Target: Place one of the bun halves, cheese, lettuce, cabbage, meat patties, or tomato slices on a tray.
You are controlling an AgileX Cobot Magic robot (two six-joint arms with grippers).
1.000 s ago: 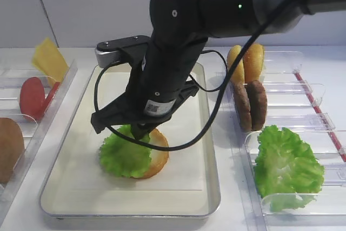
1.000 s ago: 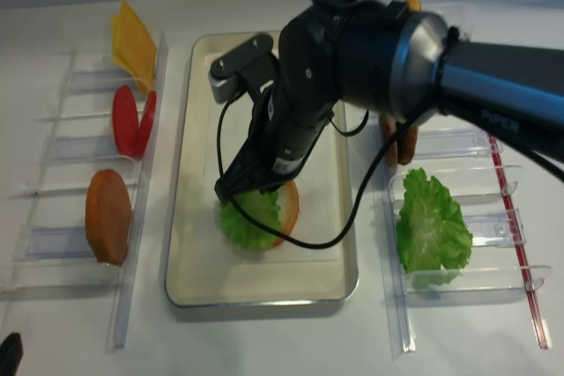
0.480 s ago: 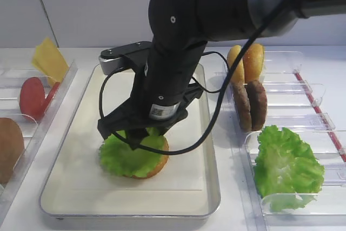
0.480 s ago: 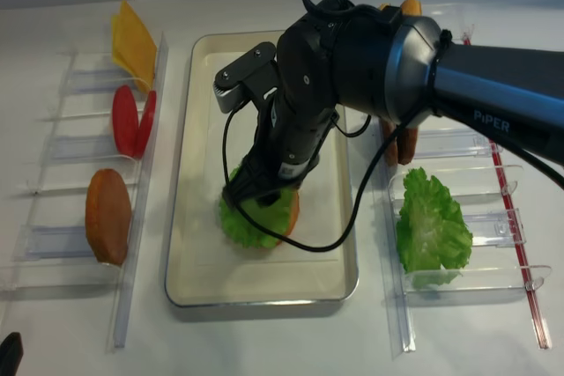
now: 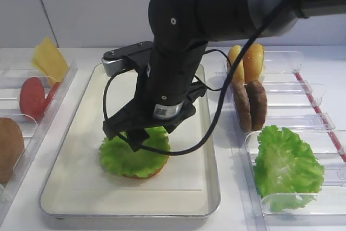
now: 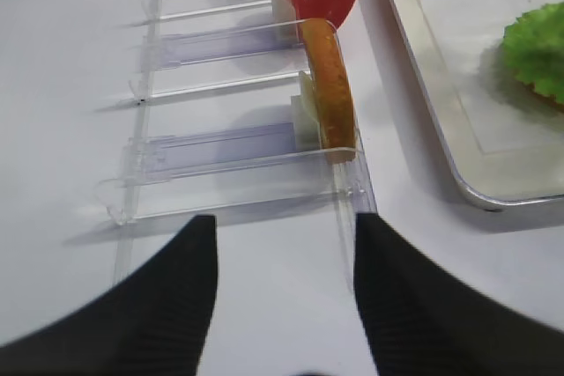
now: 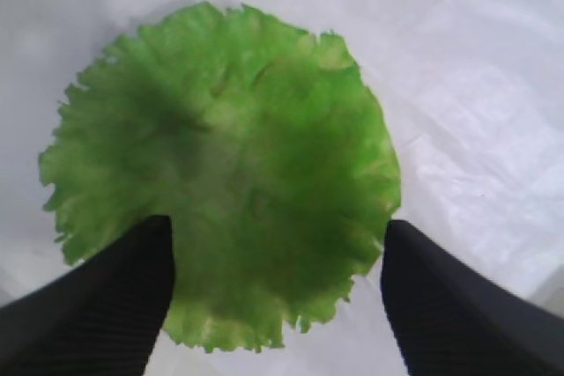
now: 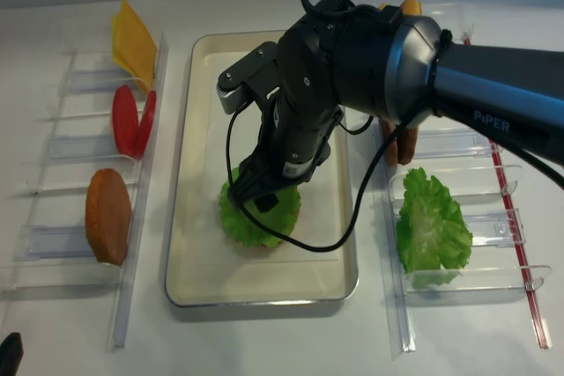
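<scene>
Fingers of your right gripper [image 7: 278,292] stand spread, gripping nothing, above the lettuce [image 7: 220,248], which lies flat over a bun half [image 5: 145,172] on the tray [image 5: 208,150]. Light, floppy leaf: pinch its ruffled rim.

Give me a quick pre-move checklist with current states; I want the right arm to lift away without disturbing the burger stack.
1. Right gripper jaws open, nothing between them: ok.
2. Lettuce released, lying flat: ok.
3. Lettuce sits on the bun half, whose edge peeks out beneath: ok.
4. Stack inside the tray, away from its rim: ok.
5. Fingertips clear of the leaf: cannot tell, they overlap its edge in the wrist view.
6. Left gripper open, beside the left bins, away from the tray: ok.
</scene>
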